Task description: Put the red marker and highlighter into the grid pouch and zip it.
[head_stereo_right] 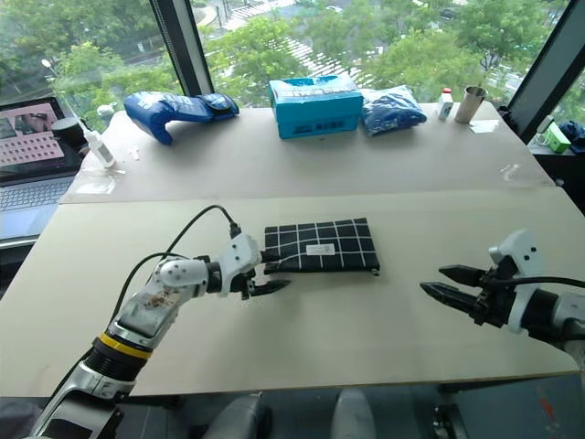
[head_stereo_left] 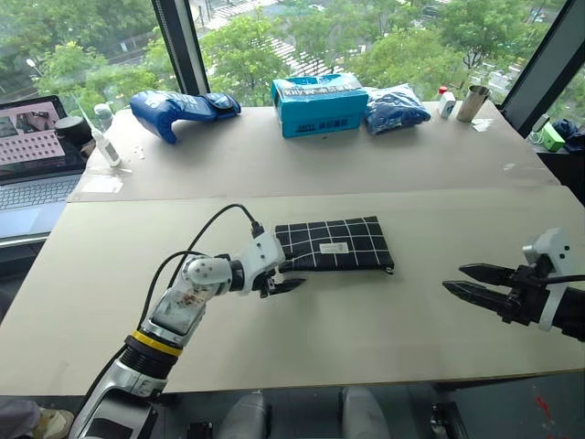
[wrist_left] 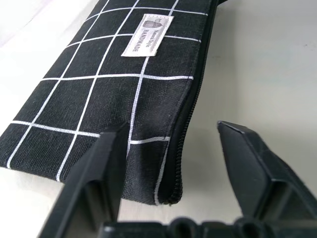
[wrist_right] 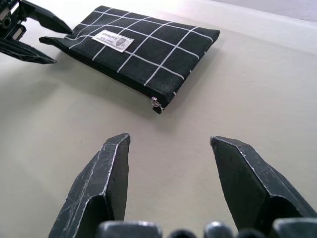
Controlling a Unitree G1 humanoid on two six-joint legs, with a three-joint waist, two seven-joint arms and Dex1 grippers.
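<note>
Pouch point(head_stereo_left: 335, 243) lies flat mid-tabletop, zipper along its near edge looking closed end to end. Left gripper point(head_stereo_left: 285, 277) sits spread at its left end, gripping nothing; right gripper point(head_stereo_left: 470, 282) hangs apart, empty, near the right edge. Pens nowhere loose: likely finished.

We see a wide, pale beige table point(head_stereo_left: 384, 338) whose near half carries a flat black fabric pouch with white grid lines and a small white label point(head_stereo_left: 334, 243), lying with its zipper edge toward us. Along the far edge lie a rumpled blue bag point(head_stereo_left: 179, 111), a teal cardboard box point(head_stereo_left: 319, 105), a darker blue crinkled packet point(head_stereo_left: 395, 108) and what may be a metal cup point(head_stereo_left: 472, 102). At the far left corner stands a small white bottle point(head_stereo_left: 104, 145).
</note>
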